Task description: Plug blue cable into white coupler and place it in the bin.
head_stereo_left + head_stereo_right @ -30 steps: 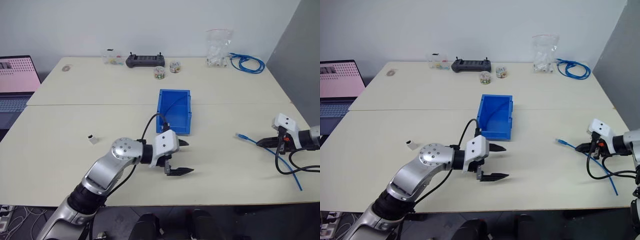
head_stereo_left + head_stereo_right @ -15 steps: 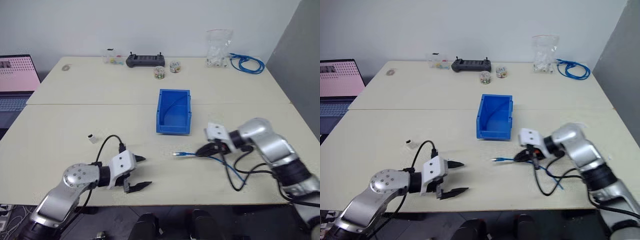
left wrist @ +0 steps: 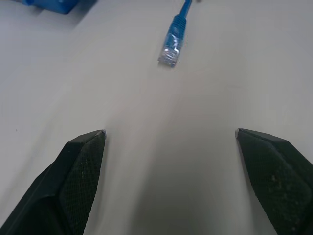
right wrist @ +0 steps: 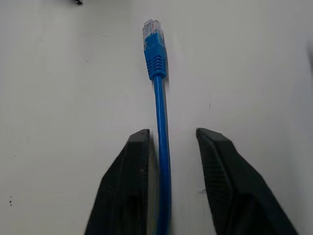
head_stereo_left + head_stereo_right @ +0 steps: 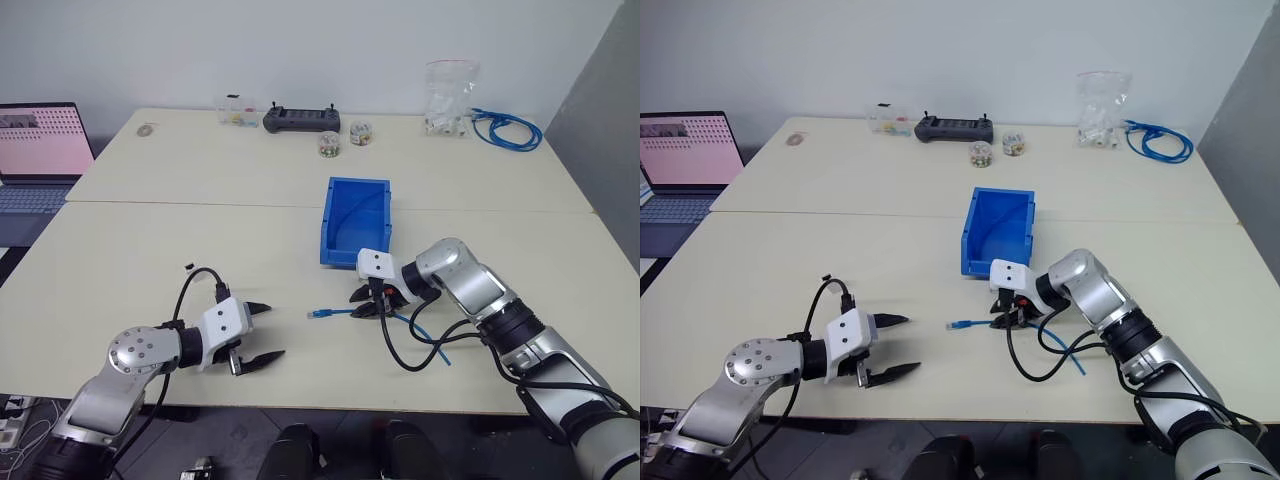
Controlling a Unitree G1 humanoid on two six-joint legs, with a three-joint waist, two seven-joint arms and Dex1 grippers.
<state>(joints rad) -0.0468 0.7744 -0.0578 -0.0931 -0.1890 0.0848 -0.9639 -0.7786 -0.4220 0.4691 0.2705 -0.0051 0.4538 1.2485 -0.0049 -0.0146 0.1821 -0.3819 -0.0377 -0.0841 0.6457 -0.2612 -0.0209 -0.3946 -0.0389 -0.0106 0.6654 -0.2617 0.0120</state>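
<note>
Over the cream table point(image 5: 200, 240) the robot's right gripper point(image 5: 368, 305) sits low, just near of the bin point(image 5: 355, 222), and its two black fingers point(image 4: 132, 181) stand a little apart with the blue cable point(image 4: 160, 117) running up between them; the cable lies against one finger and clear of the other, so the claw is narrow but loose, not clamped. The cable's clear plug point(image 5: 318, 314) rests flat on the tabletop to the left of that gripper, pointing toward the left gripper point(image 5: 262, 333), while the rest of the strand trails off to the right beside a looping black lead. The left gripper hangs near the table's near edge with its fingers point(image 3: 80, 166) spread wide and nothing between them, the plug lying on the table beyond its tips. The white coupler point(image 5: 188, 267) is a tiny block on the left part of the table, close behind the left gripper but well apart from the right one and from the bin. The bin is an open blue box in the middle of the table; I can make out a thin dark line along its inside wall and nothing else I could name. Along the far edge sit a clear bag of white parts point(image 5: 445, 95), a coiled blue cable bundle point(image 5: 510, 128), two small jars point(image 5: 343, 140), a black controller point(image 5: 302, 120) and a small clear box point(image 5: 237, 110).
</note>
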